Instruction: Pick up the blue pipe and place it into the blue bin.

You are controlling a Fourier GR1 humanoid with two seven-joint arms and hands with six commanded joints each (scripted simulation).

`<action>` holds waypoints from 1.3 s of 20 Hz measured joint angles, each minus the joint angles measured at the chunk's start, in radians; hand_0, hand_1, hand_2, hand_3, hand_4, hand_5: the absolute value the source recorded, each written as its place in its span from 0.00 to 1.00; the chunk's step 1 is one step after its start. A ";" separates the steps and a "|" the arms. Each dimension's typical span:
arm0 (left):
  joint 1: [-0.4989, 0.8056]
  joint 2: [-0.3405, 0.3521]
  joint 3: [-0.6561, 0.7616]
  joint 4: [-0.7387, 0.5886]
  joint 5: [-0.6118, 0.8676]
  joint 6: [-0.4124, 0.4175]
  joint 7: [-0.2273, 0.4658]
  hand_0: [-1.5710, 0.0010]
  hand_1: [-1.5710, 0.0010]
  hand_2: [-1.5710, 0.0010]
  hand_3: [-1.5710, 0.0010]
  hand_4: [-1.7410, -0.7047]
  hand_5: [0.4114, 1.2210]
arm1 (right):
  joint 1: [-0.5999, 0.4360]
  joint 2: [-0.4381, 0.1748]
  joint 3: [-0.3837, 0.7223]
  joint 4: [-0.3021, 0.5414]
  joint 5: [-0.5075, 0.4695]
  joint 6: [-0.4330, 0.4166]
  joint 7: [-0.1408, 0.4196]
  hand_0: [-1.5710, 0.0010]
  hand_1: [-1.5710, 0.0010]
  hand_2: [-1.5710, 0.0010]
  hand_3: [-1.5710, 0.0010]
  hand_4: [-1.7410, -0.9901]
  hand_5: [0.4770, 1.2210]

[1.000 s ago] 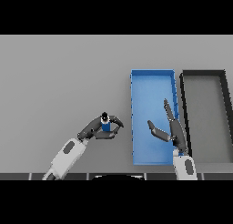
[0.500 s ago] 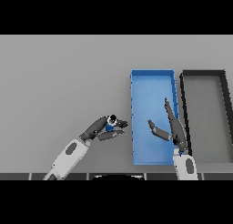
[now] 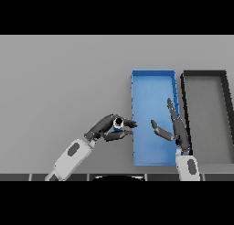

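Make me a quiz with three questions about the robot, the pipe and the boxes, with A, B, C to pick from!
1. Where is the blue pipe?
A. Inside the black bin
B. In the left hand, just left of the blue bin
C. Lying at the far edge of the table

2. How many bins are on the table?
A. One
B. Two
C. Four

3. What is the right hand doing?
A. Squeezing the pipe
B. Gripping the black bin's rim
C. Held open over the blue bin

Answers:
1 B: the left hand has its fingers curled round the pipe beside the blue bin.
2 B: only the blue bin and the black bin show.
3 C: the right hand has straight fingers and holds nothing.
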 measured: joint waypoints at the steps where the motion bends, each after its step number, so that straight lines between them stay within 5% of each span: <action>1: 0.002 0.008 0.001 -0.011 -0.002 -0.003 0.013 0.01 0.00 0.00 0.05 0.00 1.00 | 0.019 0.000 0.004 -0.007 0.001 0.004 -0.025 1.00 1.00 1.00 1.00 0.81 0.17; 9: 0.001 -0.010 0.002 0.001 -0.037 -0.018 0.050 0.00 0.00 0.00 0.05 0.00 1.00 | 0.011 0.000 -0.009 0.004 -0.024 0.012 -0.025 1.00 1.00 1.00 1.00 0.74 0.19; 12: 0.002 -0.009 0.008 0.006 -0.046 -0.027 0.056 0.00 0.00 0.00 0.05 0.00 1.00 | -0.007 -0.029 -0.039 -0.046 -0.201 0.138 -0.088 1.00 1.00 1.00 1.00 0.70 0.15; 16: 0.006 -0.024 0.009 0.004 -0.056 -0.033 0.056 0.00 0.00 0.00 0.05 0.00 1.00 | -0.048 -0.151 -0.026 -0.173 -0.415 0.328 0.021 1.00 1.00 1.00 1.00 0.58 0.05; 19: -0.003 -0.027 0.021 0.005 -0.059 -0.043 0.043 0.00 0.00 0.00 0.05 0.00 1.00 | -0.131 -0.217 0.021 -0.255 -0.493 0.383 0.151 1.00 1.00 1.00 1.00 0.57 0.03; 22: 0.006 -0.022 0.021 -0.004 -0.071 -0.051 0.047 0.00 0.00 0.00 0.05 0.00 1.00 | -0.212 -0.235 0.074 -0.272 -0.529 0.411 0.253 1.00 1.00 1.00 1.00 0.57 0.04; 26: 0.006 -0.030 0.032 -0.008 -0.068 -0.065 0.053 0.00 0.00 0.00 0.05 0.00 1.00 | -0.329 -0.219 0.156 -0.258 -0.480 0.459 0.294 1.00 1.00 1.00 1.00 0.62 0.07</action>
